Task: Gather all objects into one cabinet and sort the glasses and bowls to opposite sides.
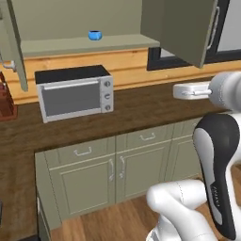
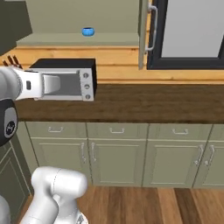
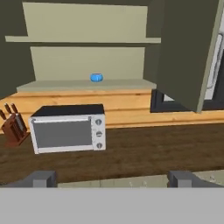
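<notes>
While the blue bowl is sitting alone on the lower shelf of the open wall cabinet, the left base view is showing the arm's white wrist held out over the dark wooden surface, well apart from the shelf, with the toaster oven standing below the bowl and the cabinet door swung outward at the right.

In the right base view, the bowl is resting near the back of the same shelf, left of the door and its long grey handle; the wrist is crossing in front of the oven.

In the hand view, the gripper is looking level at the cabinet, its jaws released and spread wide, grasping nothing. The bowl is lying ahead and above, slightly left of centre, and a knife block is standing left of the oven.

For a clean approach, the hand is probably needing to rise above the oven, keep clear of the door edge, and straddle the bowl's rim before closing.
</notes>
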